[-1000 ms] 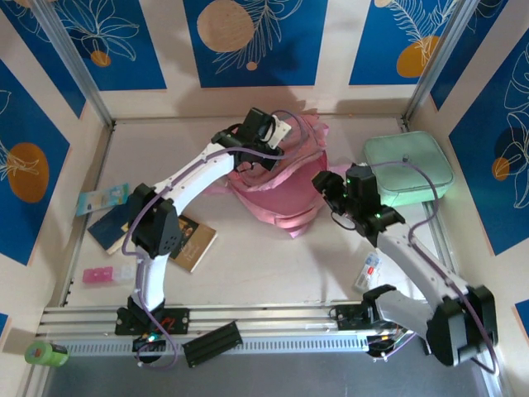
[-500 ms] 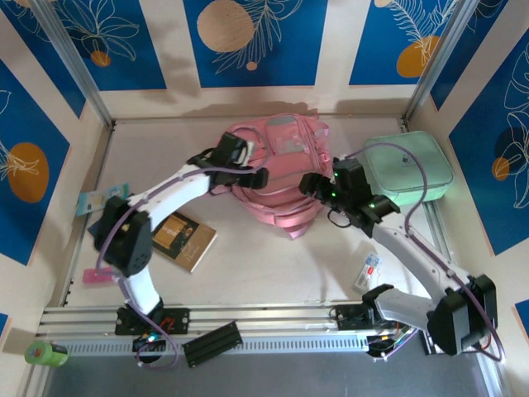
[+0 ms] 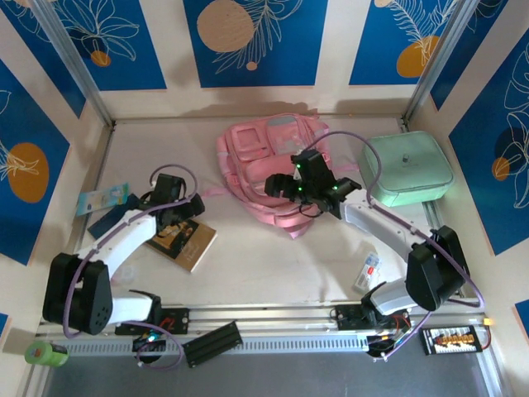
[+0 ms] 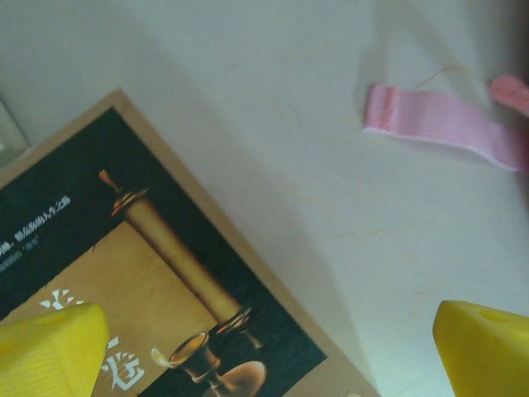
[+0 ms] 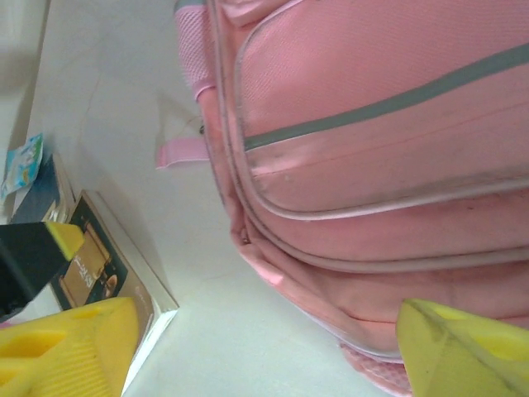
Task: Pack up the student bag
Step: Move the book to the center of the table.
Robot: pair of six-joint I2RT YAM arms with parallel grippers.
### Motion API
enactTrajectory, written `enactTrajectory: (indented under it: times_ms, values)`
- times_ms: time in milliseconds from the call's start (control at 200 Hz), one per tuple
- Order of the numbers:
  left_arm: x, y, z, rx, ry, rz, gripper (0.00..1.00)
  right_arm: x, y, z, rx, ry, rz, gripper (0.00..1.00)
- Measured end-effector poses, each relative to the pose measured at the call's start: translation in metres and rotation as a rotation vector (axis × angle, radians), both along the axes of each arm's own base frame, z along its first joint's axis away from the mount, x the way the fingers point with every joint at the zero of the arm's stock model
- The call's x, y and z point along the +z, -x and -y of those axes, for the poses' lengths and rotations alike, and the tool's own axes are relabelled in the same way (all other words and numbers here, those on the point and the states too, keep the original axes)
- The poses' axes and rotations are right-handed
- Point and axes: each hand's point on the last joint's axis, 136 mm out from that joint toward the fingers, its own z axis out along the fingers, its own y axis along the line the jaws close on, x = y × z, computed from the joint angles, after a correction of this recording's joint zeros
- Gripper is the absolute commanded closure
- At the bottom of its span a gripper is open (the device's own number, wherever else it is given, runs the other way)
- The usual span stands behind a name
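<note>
The student bag (image 3: 263,161) is a large pink backpack lying flat at the back middle of the table, front pockets up. My right gripper (image 3: 278,188) hovers over its middle, open. In the right wrist view the bag (image 5: 372,157) lies just beyond the wide yellow fingertips (image 5: 70,347) of the right gripper (image 5: 264,351), and nothing sits between them. My left gripper (image 3: 183,217) hangs open over a brown and black book (image 3: 180,237). In the left wrist view the left gripper (image 4: 269,351) is above the book (image 4: 124,281). A loose pink strap (image 4: 438,124) lies beyond.
A mint-green case (image 3: 407,169) stands right of the bag. A blue booklet (image 3: 107,222) and a card packet (image 3: 102,199) lie left of the book, with a pink item (image 3: 103,275) nearer. A small tube (image 3: 369,270) lies at the front right.
My left gripper opened, let the bag go and swung back left over the book. The bag dropped flat. My right arm moved left over the bag and its jaws widened.
</note>
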Motion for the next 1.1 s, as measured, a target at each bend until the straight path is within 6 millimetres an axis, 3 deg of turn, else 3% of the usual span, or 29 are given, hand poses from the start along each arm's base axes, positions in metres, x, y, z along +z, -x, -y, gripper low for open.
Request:
enactTrajectory:
  times_ms: [315, 440, 550, 705, 810, 980, 1095]
  values:
    - [-0.038, -0.005, 0.020, -0.006, 0.086, -0.098, 0.08, -0.012, 0.002, -0.010, 0.028, 0.011, -0.040, 0.20]
    - [-0.037, -0.012, 0.032, -0.014, 0.109, -0.081, 0.09, -0.012, 0.002, -0.008, 0.025, 0.016, -0.046, 0.20]
    - [-0.037, -0.015, 0.062, -0.074, 0.135, -0.066, 0.09, -0.013, 0.001, -0.006, 0.019, 0.017, -0.049, 0.20]
    - [-0.033, -0.008, 0.129, -0.203, 0.217, -0.047, 0.09, -0.011, 0.000, -0.005, 0.013, 0.015, -0.050, 0.22]
    - [-0.029, -0.001, 0.153, -0.239, 0.293, -0.051, 0.09, -0.014, -0.001, -0.007, 0.016, 0.013, -0.060, 0.23]
    - [-0.019, 0.004, 0.156, -0.250, 0.337, -0.072, 0.03, -0.023, 0.002, -0.012, 0.032, 0.018, -0.087, 0.25]
    - [0.005, 0.000, 0.140, -0.246, 0.328, -0.041, 0.00, -0.022, 0.006, -0.022, 0.063, 0.018, -0.089, 0.26]
